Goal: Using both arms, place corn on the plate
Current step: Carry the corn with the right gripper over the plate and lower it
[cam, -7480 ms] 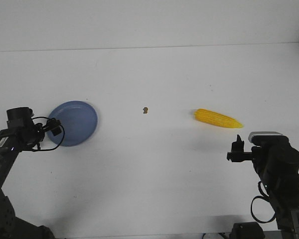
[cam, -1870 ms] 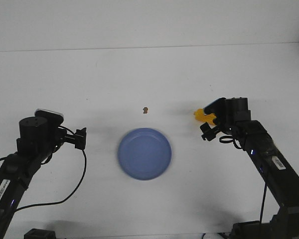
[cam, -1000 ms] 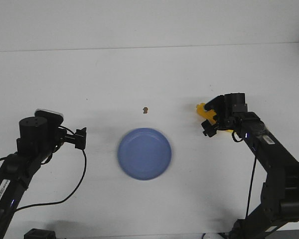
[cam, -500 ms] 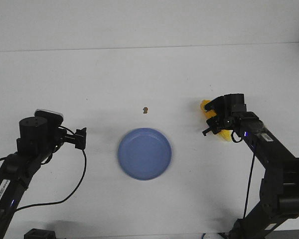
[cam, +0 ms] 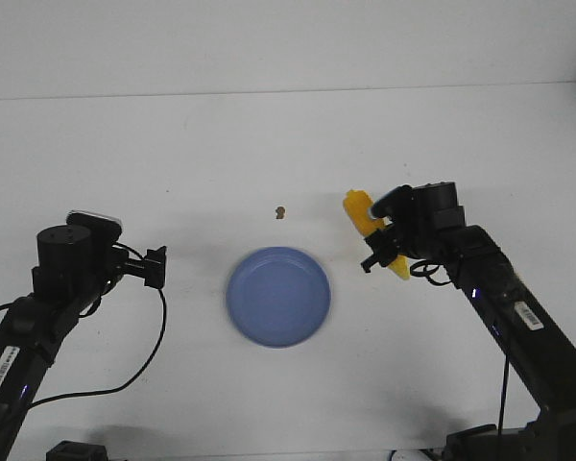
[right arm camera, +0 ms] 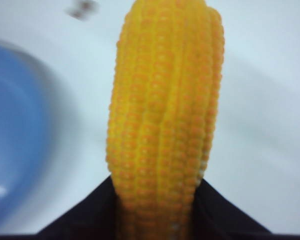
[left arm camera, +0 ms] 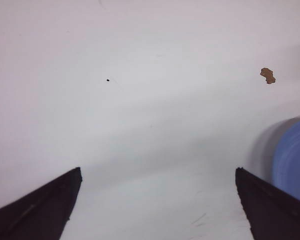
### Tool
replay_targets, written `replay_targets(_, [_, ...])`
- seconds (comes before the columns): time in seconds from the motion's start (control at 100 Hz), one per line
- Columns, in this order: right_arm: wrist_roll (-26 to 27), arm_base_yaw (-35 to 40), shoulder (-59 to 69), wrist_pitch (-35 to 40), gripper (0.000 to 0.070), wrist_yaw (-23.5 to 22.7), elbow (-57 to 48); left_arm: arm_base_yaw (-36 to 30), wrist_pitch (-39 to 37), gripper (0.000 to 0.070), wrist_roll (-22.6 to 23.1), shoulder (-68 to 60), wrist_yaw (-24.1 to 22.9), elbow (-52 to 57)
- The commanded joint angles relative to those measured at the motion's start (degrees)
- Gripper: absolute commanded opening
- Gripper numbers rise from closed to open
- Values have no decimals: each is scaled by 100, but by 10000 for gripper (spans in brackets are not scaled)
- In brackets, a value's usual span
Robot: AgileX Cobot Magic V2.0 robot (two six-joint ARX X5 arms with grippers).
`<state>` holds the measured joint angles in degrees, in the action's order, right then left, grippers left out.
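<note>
Corn (cam: 368,229) runs lengthwise out from the right gripper (cam: 382,248), fingers pinching it; plate (cam: 278,295) beside it. Left gripper (left arm camera: 155,210) spread, holding nothing.

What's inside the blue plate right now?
Nothing lies in the plate; its blue inside shows bare in the front view. The corn is off to its side, held by the right end effector. Whatever is under the plate is covered.

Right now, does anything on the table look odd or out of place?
Only a small brown speck lying on the white table, beyond the plate; it belongs to nothing else there. The corn is held in the right gripper.
</note>
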<state>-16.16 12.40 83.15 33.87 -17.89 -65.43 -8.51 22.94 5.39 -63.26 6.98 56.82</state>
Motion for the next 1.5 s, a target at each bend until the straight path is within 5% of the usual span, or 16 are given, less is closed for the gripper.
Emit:
replay_targets(0.0, [258,374,4,-7,97,-44,-107,-9,-28,626,-11,-61,13,55])
replay_targets(0.44, [431,2253,654,61,115,455,-107,-9,-28,626,-13,-61,13,55])
replay_targets(0.93, [444,2476,957,-173,573,446,-107,-9,-26,626,-33,-63,13,55])
replay_targets(1.23, [452,2444,909,-144,577,496,-107,-9,-26,626,-33,-61,13,55])
replay_targets(1.49, [901,2079,216,-221,578,1274,-107,-7,15,626,-77,-61,13,55])
